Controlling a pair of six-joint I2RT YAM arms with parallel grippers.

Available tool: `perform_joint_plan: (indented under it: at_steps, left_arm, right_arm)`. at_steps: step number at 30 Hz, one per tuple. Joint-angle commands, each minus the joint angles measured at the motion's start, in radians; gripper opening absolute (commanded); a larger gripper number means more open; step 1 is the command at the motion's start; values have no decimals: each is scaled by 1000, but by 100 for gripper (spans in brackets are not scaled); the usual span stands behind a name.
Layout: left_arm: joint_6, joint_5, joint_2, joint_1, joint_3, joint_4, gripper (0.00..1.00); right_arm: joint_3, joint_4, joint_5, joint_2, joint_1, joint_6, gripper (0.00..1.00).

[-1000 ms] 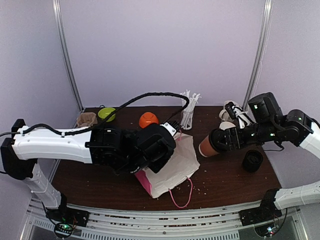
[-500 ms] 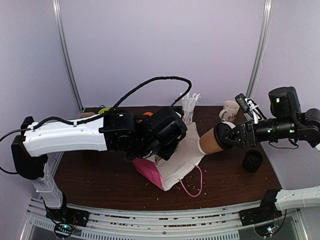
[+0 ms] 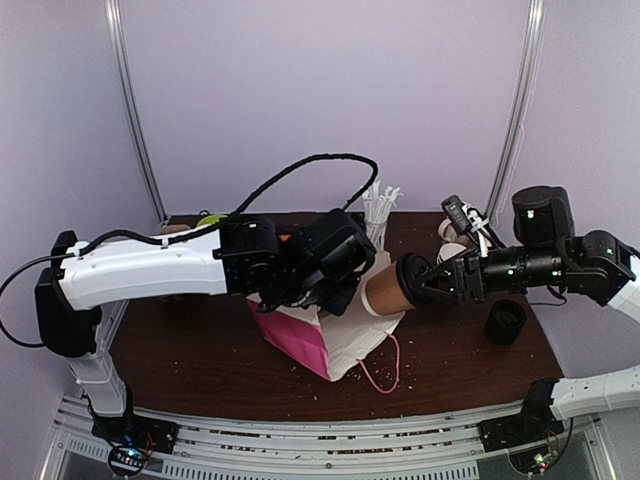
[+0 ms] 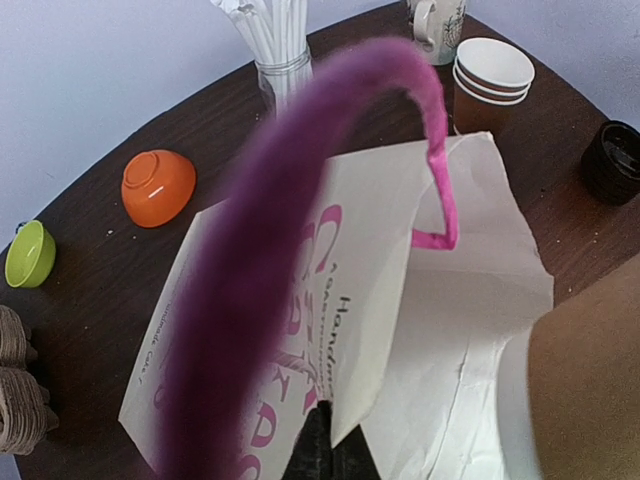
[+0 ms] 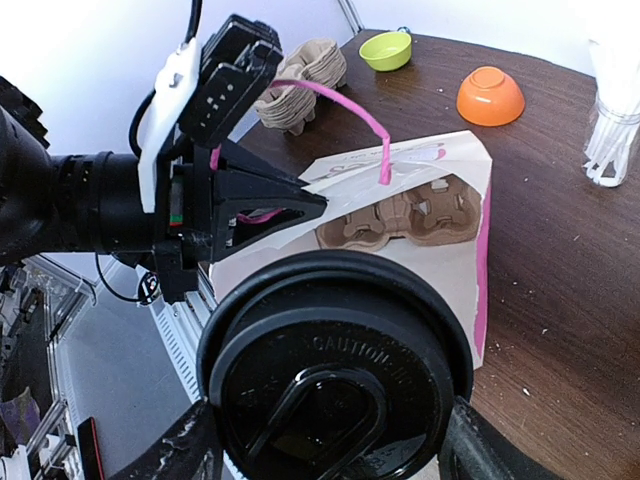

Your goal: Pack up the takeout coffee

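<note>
The takeout coffee point(image 3: 385, 288), a brown paper cup with a black lid point(image 5: 335, 375), lies on its side in my right gripper point(image 3: 418, 280), lid pointing away from the bag. The right gripper's fingers point(image 5: 175, 450) are shut on the cup's lid. A white and pink paper bag point(image 3: 335, 335) stands open towards the cup, and the cup's bottom end is at its mouth. My left gripper point(image 3: 330, 275) is shut on the bag's upper edge point(image 4: 345, 400) and holds it up. A cardboard cup carrier point(image 5: 410, 215) lies inside the bag. The cup's brown side shows in the left wrist view point(image 4: 590, 390).
An orange bowl point(image 4: 158, 187), a green bowl point(image 4: 30, 253) and cardboard carriers point(image 4: 20, 390) sit at the back left. A glass of straws point(image 3: 377, 215) stands behind the bag. Stacked paper cups point(image 4: 492, 80), a mug point(image 4: 437, 15) and a black lid stack point(image 3: 505, 322) are on the right.
My left gripper still holds up the bag's edge, and the bag still stands open. My right gripper has carried the cup left to the bag's mouth.
</note>
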Motion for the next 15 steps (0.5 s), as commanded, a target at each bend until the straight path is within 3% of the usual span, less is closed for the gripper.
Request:
perform_joint_plan:
  at_steps: [1,15]
  left_arm:
    - [-22,16,7,6,31,7,0]
    - [-21,18,-43,6,-3,25,0]
  right_arm:
    - [-54,136,96,25,72,12,45]
    - [-305,658,468,177,204,25,45]
